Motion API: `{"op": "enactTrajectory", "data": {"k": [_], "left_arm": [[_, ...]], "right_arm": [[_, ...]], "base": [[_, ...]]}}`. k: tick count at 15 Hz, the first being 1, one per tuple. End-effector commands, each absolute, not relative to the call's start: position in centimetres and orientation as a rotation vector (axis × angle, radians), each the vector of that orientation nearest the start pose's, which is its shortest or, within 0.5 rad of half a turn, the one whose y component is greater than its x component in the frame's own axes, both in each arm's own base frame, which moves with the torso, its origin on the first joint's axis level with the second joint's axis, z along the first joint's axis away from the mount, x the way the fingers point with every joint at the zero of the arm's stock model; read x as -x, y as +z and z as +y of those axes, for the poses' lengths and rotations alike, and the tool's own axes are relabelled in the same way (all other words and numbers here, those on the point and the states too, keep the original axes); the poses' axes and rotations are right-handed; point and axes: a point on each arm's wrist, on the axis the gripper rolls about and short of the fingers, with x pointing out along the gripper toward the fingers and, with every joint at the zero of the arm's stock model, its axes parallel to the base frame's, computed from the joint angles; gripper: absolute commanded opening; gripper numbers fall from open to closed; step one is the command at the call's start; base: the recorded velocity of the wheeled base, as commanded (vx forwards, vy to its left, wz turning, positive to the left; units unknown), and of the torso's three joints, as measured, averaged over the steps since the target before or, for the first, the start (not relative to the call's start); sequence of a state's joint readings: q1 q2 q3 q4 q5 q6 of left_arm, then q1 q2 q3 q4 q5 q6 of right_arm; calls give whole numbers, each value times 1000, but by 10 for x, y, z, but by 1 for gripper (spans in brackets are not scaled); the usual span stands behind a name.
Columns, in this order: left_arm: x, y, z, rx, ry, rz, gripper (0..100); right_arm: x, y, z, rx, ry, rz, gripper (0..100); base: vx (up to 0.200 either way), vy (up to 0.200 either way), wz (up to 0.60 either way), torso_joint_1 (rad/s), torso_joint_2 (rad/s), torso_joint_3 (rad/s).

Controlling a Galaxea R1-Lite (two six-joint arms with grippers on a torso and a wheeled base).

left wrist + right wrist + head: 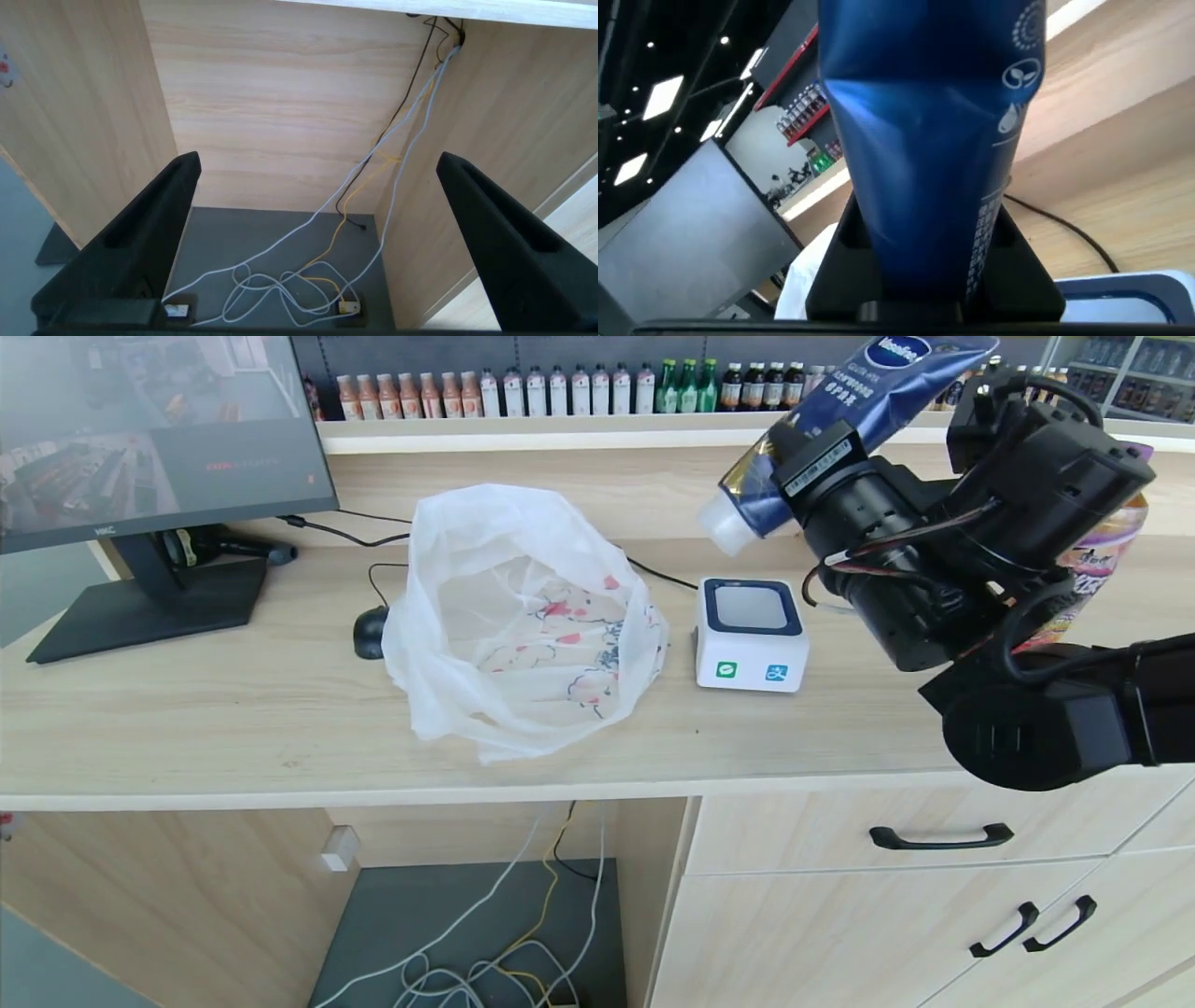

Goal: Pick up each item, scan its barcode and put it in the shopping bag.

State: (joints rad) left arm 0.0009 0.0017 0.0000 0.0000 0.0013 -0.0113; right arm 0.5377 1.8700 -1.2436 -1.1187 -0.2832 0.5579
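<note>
The right gripper (810,441) pinched the blue tube (887,383) aloft, its long axis slanting white cap (724,530) down toward the barcode scanner (750,633) just below, the shopping bag (439,625) leftward beside that, while the left gripper (318,168) hung spread in front of the counter (187,728).

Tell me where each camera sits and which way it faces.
Head view: on the head, facing forward and down at the counter, shopping bag and scanner; the right claw shows, holding the blue tube.
Left wrist view: on the left wrist, facing the cables under the counter; the open left claw frames it.
Right wrist view: on the right wrist, looking past the blue tube toward the monitor and shelf; the right claw shows.
Shared: head and right wrist views both show the blue tube and scanner.
</note>
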Motion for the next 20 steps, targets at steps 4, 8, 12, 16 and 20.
{"op": "enactTrajectory", "data": {"k": [4,8,12,16,20], "left_arm": [[23,76,0,11,3,2,100],[23,76,0,12,3,2,100],[23,76,0,11,3,2,100],[23,76,0,12,3,2,100],[23,76,0,12,3,2,100]], "right_arm": [[-331,269,165,-862,331,-292,0],[-332,265,167,-956,346,-265,0],[-339,247,172,-1014,366,-194,0],[-338,245,173,-1034,378,-177,0],[-337,238,173,-1040,367,-152,0]], "base": [[0,0,0,0,0,0],[0,0,0,0,0,0],[0,0,0,0,0,0],[0,0,0,0,0,0],[0,0,0,0,0,0]]}}
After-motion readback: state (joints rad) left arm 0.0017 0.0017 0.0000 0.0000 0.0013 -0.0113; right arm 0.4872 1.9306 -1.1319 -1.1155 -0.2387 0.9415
